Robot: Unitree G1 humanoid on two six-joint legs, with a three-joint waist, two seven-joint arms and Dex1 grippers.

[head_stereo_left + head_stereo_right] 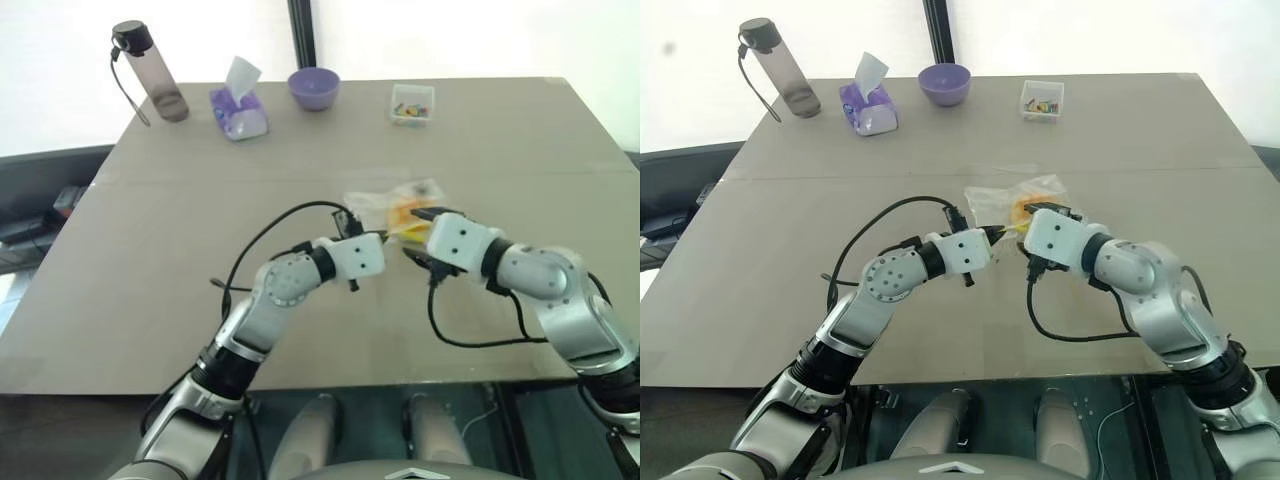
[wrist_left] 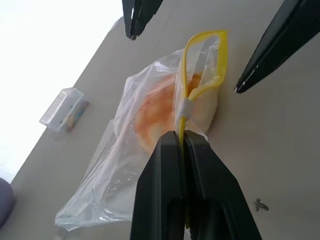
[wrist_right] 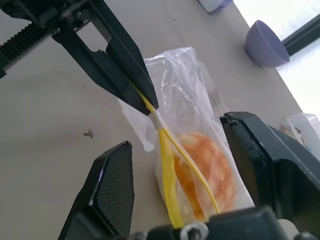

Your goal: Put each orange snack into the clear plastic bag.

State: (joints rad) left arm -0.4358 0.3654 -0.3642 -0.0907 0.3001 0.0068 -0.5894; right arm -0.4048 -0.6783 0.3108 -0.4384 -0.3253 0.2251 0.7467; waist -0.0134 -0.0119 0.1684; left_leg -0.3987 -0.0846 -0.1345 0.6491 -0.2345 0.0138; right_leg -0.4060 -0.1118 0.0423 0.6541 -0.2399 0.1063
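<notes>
While the left gripper (image 2: 184,137) pinches the yellow seal strip (image 2: 186,100) to steady the clear plastic bag (image 2: 125,165), the spread right gripper (image 3: 175,165) flanks the bagged orange snack (image 3: 207,170).

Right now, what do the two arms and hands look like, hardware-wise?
Both arms are silver-grey with rounded joints, black bands and white boxy wrist blocks. The left hand has two smooth, tapered black fingers; the right hand has black fingers, one with a ribbed pad. A black cable loops off each wrist.

I see an orange snack (image 3: 207,170) with darker orange streaks inside the clear plastic bag (image 2: 125,165), whose seal strip (image 2: 187,85) is yellow; black fingers (image 2: 172,190), grey-brown counter (image 1: 500,140), purple bowl (image 1: 314,88).
</notes>
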